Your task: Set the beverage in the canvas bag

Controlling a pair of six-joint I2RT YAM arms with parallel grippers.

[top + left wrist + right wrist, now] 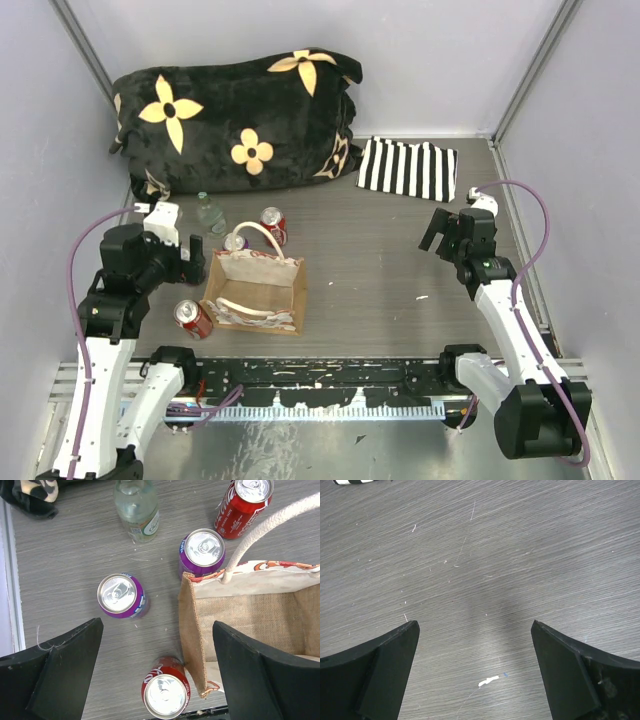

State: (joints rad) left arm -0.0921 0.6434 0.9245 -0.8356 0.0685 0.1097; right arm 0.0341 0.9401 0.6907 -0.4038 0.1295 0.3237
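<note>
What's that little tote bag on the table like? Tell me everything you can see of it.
The canvas bag is a small boxy tote, tan and coarse-woven inside, pale outside with a reddish print. Two cream rope handles loop from its rim. It stands upright and open on the grey table, no drink visible inside. A purple can sits close against one corner.

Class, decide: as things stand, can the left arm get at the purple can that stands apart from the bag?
Probably yes. The left gripper hangs open above the purple can, which stands upright with nothing touching or covering it.
</note>
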